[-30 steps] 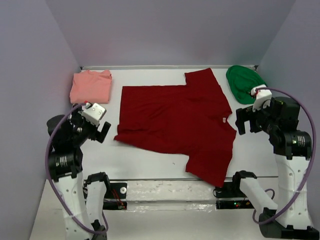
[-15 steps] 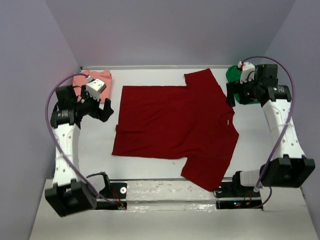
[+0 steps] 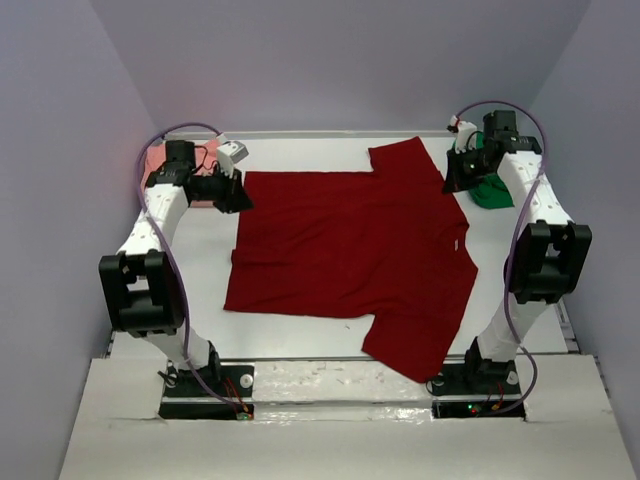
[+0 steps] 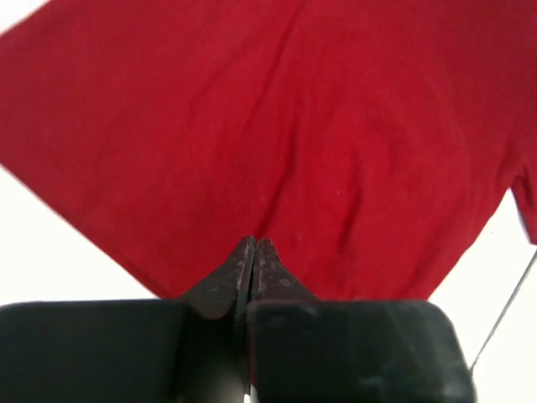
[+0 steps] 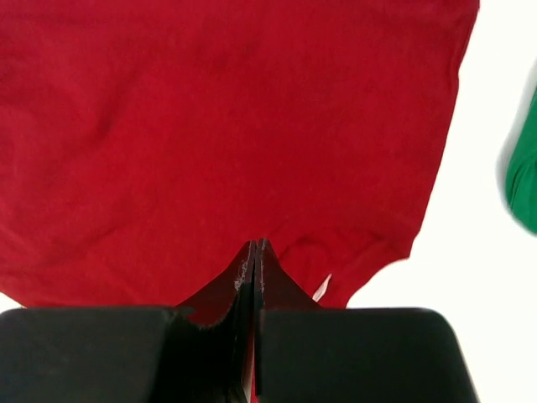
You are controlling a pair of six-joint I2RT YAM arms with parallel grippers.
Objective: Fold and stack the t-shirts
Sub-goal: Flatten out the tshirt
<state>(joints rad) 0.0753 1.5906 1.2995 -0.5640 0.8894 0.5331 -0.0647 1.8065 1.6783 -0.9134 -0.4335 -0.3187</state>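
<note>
The dark red t-shirt (image 3: 350, 245), a plain short-sleeved piece of soft cloth, lies spread flat in the middle of the white table (image 3: 300, 335). Its hem is to the left and its neck opening to the right. One sleeve points to the far wall and the other to the near edge.

The left gripper (image 3: 238, 190) sits at the far left corner of the hem. In the left wrist view its black jaws are pressed together at the cloth's edge (image 4: 252, 248), hovering above the red fabric (image 4: 294, 126). The right gripper (image 3: 450, 180) is at the shirt's right edge beside the far sleeve. There too the jaws are closed tight (image 5: 254, 248), with a sliver of red cloth (image 5: 210, 126) showing between them.

The salmon-pink folded cloth t-shirt (image 3: 154, 160) lies in the far left corner, just beyond the left gripper. The left arm and its looping purple cable (image 3: 183, 126) cover most of it. The bright green bunched cloth t-shirt (image 3: 490, 192) lies in the far right corner, close to the red sleeve but apart from it, and is half hidden behind the right arm. In the right wrist view it shows only as a green sliver at the edge (image 5: 524, 176).

Pale lavender walls (image 3: 330, 60) enclose the table on three sides. The red cloth is matt, with faint creases across the body. Its lower hem corner is slightly turned, and the near sleeve reaches almost to the table's front edge.
</note>
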